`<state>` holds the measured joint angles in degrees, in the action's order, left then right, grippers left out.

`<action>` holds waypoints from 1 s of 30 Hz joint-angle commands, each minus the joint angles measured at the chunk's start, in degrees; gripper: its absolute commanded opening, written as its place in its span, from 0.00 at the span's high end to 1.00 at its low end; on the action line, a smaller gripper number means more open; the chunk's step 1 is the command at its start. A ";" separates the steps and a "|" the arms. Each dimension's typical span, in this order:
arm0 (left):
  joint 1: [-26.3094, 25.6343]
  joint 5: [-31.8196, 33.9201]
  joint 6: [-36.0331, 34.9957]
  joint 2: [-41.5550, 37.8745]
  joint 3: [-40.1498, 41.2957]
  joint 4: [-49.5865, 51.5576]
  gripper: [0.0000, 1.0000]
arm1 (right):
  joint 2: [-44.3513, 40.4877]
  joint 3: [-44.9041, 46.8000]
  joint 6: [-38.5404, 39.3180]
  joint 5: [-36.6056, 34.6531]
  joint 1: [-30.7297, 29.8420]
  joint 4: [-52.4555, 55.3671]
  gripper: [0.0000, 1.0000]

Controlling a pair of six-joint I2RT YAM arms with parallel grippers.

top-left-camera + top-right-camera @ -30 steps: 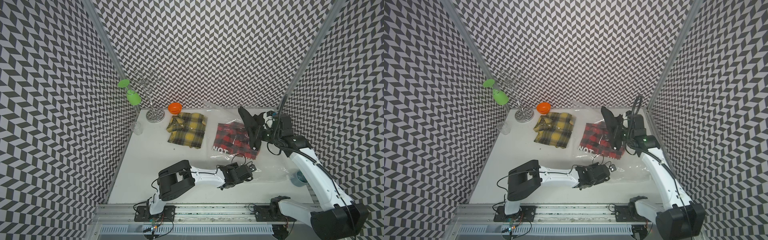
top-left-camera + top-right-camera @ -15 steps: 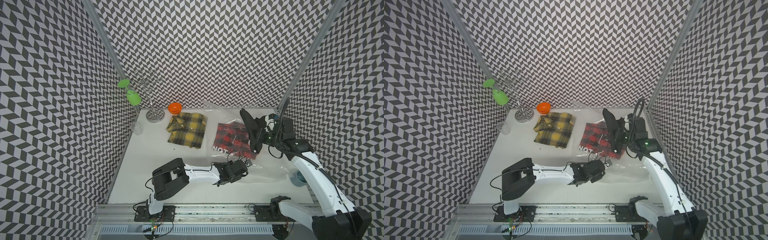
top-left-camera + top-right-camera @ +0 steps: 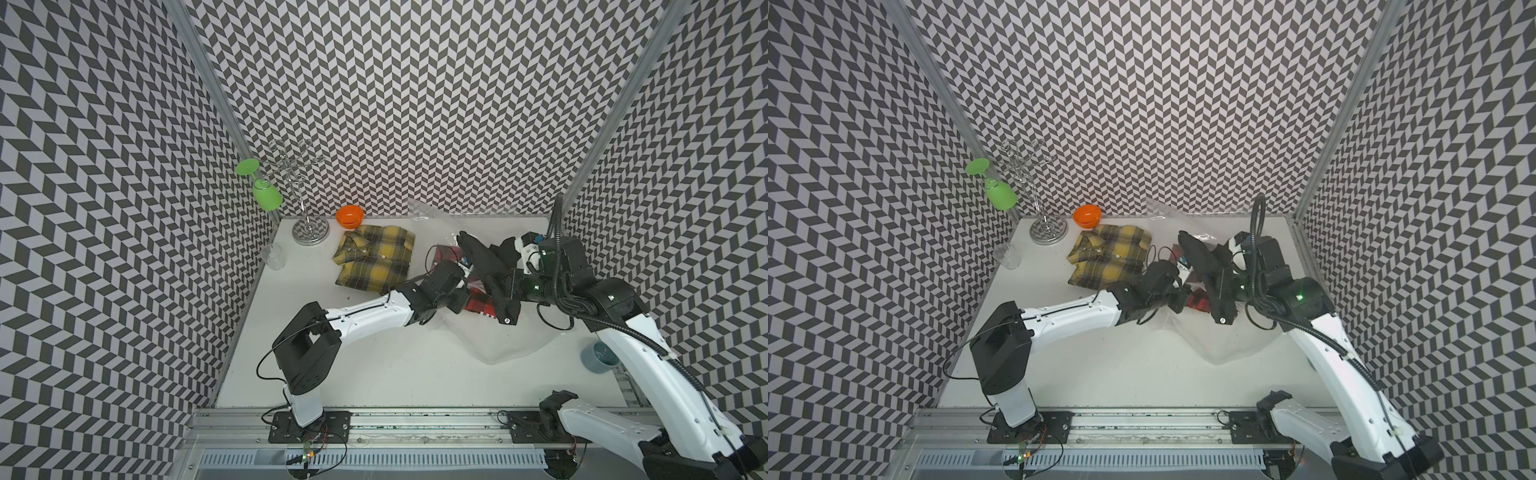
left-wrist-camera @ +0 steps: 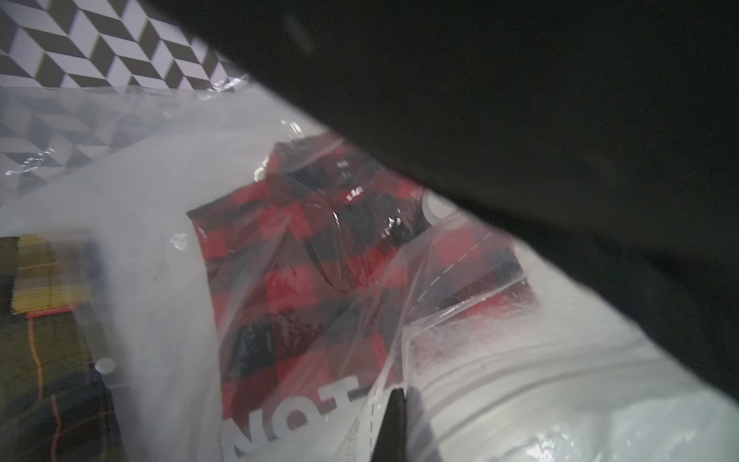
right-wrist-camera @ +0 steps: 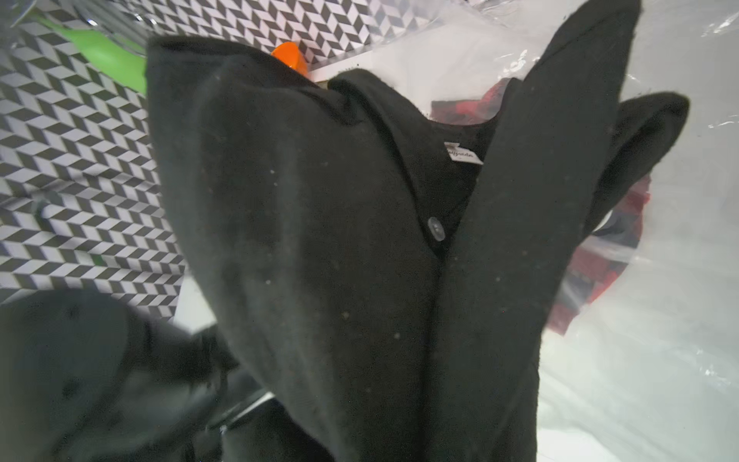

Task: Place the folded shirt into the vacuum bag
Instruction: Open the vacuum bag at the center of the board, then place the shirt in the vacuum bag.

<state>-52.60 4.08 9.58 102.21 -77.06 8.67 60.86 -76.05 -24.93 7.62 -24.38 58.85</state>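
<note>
The left gripper (image 3: 460,296) has its jaws pressed together. A second ago they stood apart, nearer the middle of the tabletop (image 3: 374,374); since then the arm has reached up and toward the back. The left wrist view shows the zip strip of the vacuum bag (image 3: 505,347) running straight into the one dark finger (image 4: 394,424) we can see, so we judge that the film is pinched there. That gives us a hold on the mouth, to lift it for the black shirt (image 3: 484,266). This shirt hangs from the right gripper (image 3: 513,286), clamped and raised just above the bag, which lies along the right side of the tabletop. A red plaid shirt (image 4: 304,256) already sits inside; a yellow plaid shirt (image 3: 376,257) lies outside, beside it. The right jaws are buried in black cloth. We cannot tell whether the mouth gapes, and the clear film fades into the white surface.
</note>
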 commanded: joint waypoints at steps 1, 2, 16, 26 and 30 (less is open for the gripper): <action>1.64 -6.92 3.51 -0.41 -3.35 1.70 1.00 | -2.01 -2.06 -4.01 1.47 -4.78 -0.49 1.00; 2.01 -7.85 3.82 -0.28 -3.88 1.56 1.00 | -2.46 -0.46 -5.72 2.15 -7.38 -1.49 1.00; 6.80 -13.47 4.22 0.33 -7.19 0.99 1.00 | -6.09 16.74 -12.80 -4.42 -24.09 -4.19 1.00; 9.37 -18.36 3.43 4.58 -11.51 2.39 1.00 | -0.63 3.02 -3.37 -0.37 -29.68 -1.31 1.00; 9.96 -19.03 1.72 5.94 -14.54 4.38 1.00 | 1.58 6.11 -2.74 -1.51 -34.13 -1.11 1.00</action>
<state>-43.22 -13.08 12.91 107.70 -88.60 12.27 61.17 -71.75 -30.13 5.06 -56.64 59.29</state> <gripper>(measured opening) 0.043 0.141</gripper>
